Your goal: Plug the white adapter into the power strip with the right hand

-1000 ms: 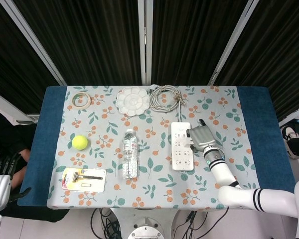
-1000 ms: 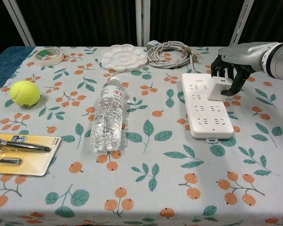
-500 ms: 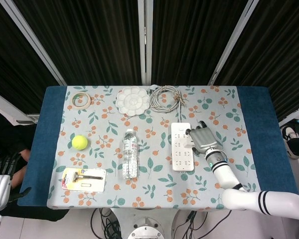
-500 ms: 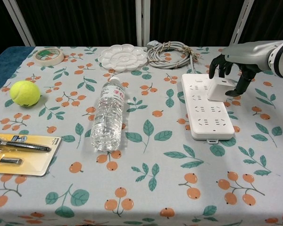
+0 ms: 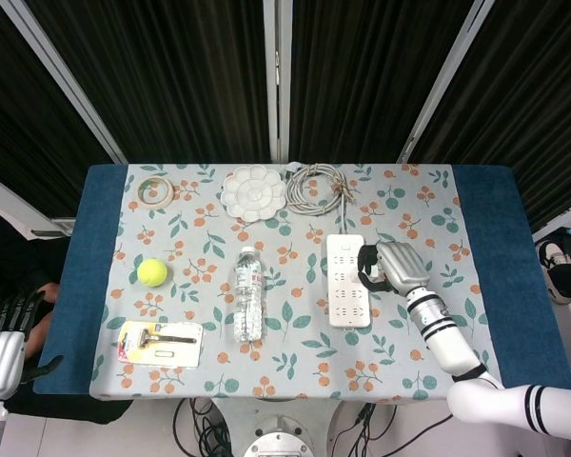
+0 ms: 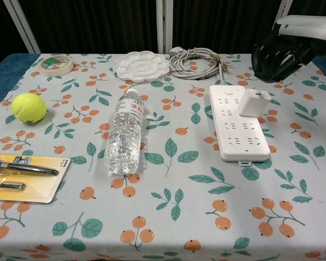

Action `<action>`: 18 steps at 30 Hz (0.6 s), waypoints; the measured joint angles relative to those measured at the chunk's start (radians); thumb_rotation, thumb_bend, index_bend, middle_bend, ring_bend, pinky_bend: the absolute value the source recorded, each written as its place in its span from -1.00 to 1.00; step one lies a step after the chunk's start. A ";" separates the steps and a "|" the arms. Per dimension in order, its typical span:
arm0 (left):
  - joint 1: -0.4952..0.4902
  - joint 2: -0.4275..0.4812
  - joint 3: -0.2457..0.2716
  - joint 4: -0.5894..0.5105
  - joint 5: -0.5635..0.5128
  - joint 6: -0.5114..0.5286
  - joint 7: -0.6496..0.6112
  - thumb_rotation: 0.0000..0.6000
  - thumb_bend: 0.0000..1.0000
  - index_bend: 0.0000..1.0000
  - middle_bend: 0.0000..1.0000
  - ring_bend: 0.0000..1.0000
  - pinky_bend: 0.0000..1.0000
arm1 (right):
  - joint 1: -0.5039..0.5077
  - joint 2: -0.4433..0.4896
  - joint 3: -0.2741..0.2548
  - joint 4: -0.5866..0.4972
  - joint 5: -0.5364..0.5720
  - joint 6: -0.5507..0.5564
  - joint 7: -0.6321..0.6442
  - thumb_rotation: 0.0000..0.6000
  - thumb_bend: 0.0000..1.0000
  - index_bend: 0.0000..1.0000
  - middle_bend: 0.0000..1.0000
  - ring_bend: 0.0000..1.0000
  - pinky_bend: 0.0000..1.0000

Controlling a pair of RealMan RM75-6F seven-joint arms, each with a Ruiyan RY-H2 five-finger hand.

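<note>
Right hand (image 6: pixel 282 53) raised clear, fingers loosely curled on nothing; white adapter (image 6: pixel 253 102) stands below and just left of it in the power strip (image 6: pixel 236 136), looking slightly tilted, so risk is half-seated prongs or a knock from the hand.

The white adapter (image 6: pixel 253 102) stands seated on the far right part of the white power strip (image 6: pixel 236 130), which lies flat, lengthwise near-to-far, right of the table's centre.
</note>
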 measured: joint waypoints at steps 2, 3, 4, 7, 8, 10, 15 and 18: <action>0.000 0.002 0.000 -0.004 -0.001 0.001 0.003 1.00 -0.83 -0.87 -1.00 -1.00 -1.00 | -0.025 -0.016 0.016 0.027 -0.044 -0.014 0.166 1.00 0.23 0.87 0.78 0.70 0.69; 0.001 0.003 0.000 -0.006 -0.001 0.001 0.005 1.00 -0.83 -0.87 -1.00 -1.00 -1.00 | -0.035 -0.023 0.022 0.040 -0.063 -0.022 0.237 1.00 0.26 0.92 0.83 0.79 0.78; 0.002 0.003 0.000 -0.008 -0.002 0.002 0.006 1.00 -0.83 -0.87 -1.00 -1.00 -1.00 | -0.045 -0.032 0.030 0.054 -0.080 -0.030 0.306 1.00 0.28 0.95 0.85 0.84 0.84; 0.004 0.005 0.001 -0.012 -0.006 0.002 0.010 1.00 -0.83 -0.87 -1.00 -1.00 -1.00 | -0.074 -0.063 0.054 0.105 -0.133 -0.068 0.515 1.00 0.36 1.00 0.90 0.97 0.96; 0.005 0.005 0.002 -0.013 -0.007 0.002 0.010 1.00 -0.83 -0.87 -1.00 -1.00 -1.00 | -0.083 -0.076 0.063 0.127 -0.150 -0.090 0.584 1.00 0.38 1.00 0.90 0.98 0.98; 0.005 0.004 0.002 -0.013 -0.009 0.000 0.010 1.00 -0.83 -0.87 -1.00 -1.00 -1.00 | -0.093 -0.095 0.077 0.159 -0.171 -0.134 0.671 1.00 0.41 1.00 0.90 1.00 0.99; 0.004 0.003 0.002 -0.013 -0.011 -0.004 0.012 1.00 -0.83 -0.87 -1.00 -1.00 -1.00 | -0.102 -0.159 0.109 0.252 -0.209 -0.241 0.794 1.00 0.44 1.00 0.90 1.00 1.00; 0.004 0.003 0.001 -0.011 -0.014 -0.004 0.010 1.00 -0.83 -0.87 -1.00 -1.00 -1.00 | -0.104 -0.183 0.117 0.282 -0.224 -0.259 0.816 1.00 0.45 1.00 0.90 1.00 1.00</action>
